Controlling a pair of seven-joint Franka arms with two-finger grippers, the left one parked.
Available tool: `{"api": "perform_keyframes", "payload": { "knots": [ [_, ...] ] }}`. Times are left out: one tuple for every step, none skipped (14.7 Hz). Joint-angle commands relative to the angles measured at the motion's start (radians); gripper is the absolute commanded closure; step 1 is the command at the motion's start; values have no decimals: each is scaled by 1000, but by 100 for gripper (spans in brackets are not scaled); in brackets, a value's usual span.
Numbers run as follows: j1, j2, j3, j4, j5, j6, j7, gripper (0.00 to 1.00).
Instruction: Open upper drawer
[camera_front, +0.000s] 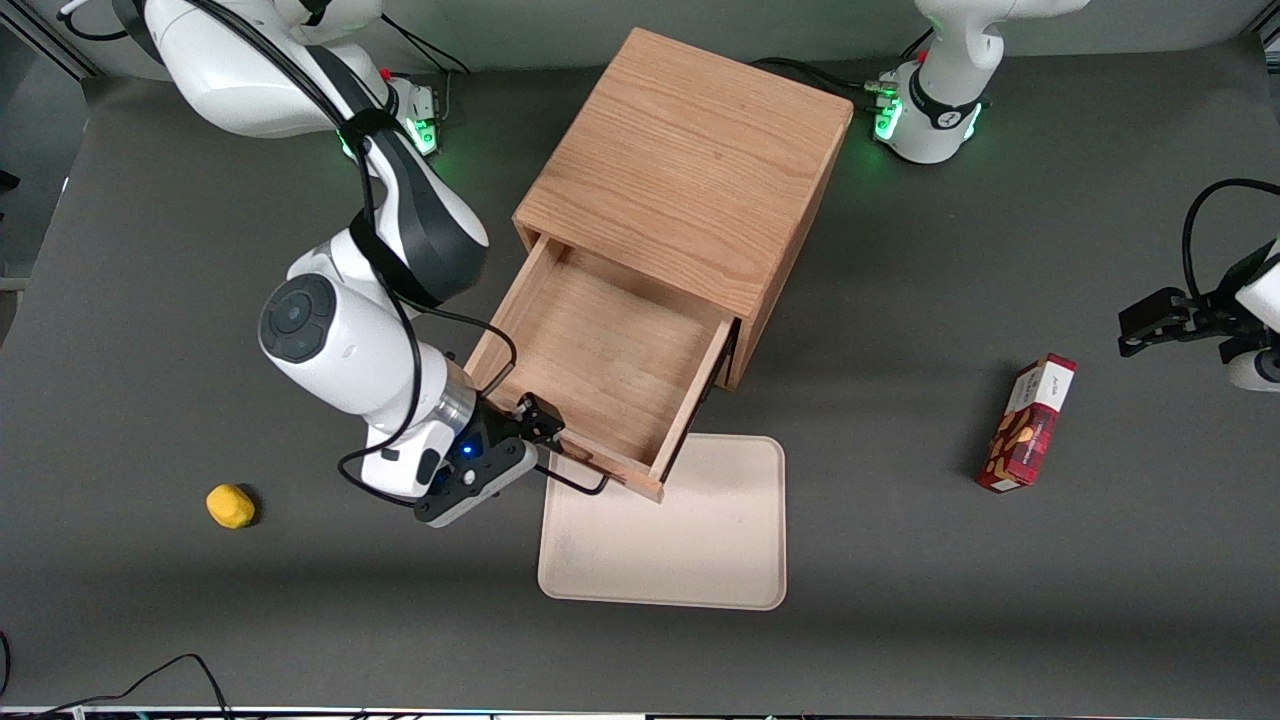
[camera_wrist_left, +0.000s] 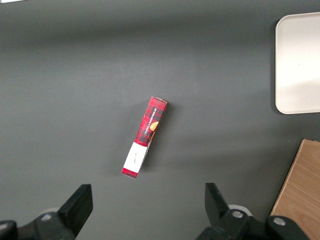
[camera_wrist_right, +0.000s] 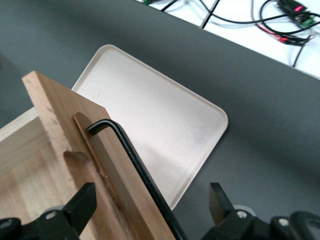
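Observation:
The upper drawer (camera_front: 600, 350) of the light-oak cabinet (camera_front: 690, 170) stands pulled well out, its shallow wooden tray body bare inside. Its front edge overhangs a beige tray. The thin black wire handle (camera_front: 580, 487) runs along the drawer front. My right gripper (camera_front: 548, 440) is at the handle's end nearer the working arm. In the right wrist view the gripper (camera_wrist_right: 150, 197) is open, its fingers (camera_wrist_right: 82, 200) wide apart on either side of the drawer front (camera_wrist_right: 65, 115) and the handle (camera_wrist_right: 132, 150), not pressing them. The lower drawer is hidden under the upper one.
A beige tray (camera_front: 680, 540) lies on the table in front of the cabinet, partly under the drawer, and shows in the right wrist view (camera_wrist_right: 160, 120). A yellow lump (camera_front: 230, 505) lies toward the working arm's end. A red box (camera_front: 1028, 423) (camera_wrist_left: 145, 136) lies toward the parked arm's end.

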Motion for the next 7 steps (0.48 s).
{"api": "perform_keyframes", "payload": {
  "knots": [
    [-41,-94,-19,-22,7,-104,39,0],
    [-61,-126,-29,-24,-1,-139,74,0],
    [-96,-156,-46,-19,-4,-185,76,0],
    [-131,-184,-54,-15,-10,-234,82,0],
    [-162,-210,-66,-15,-27,-268,82,0],
    [-200,-229,-90,-15,-56,-282,79,0],
    [-233,-246,-95,-24,-64,-291,73,0]
  ]
}}
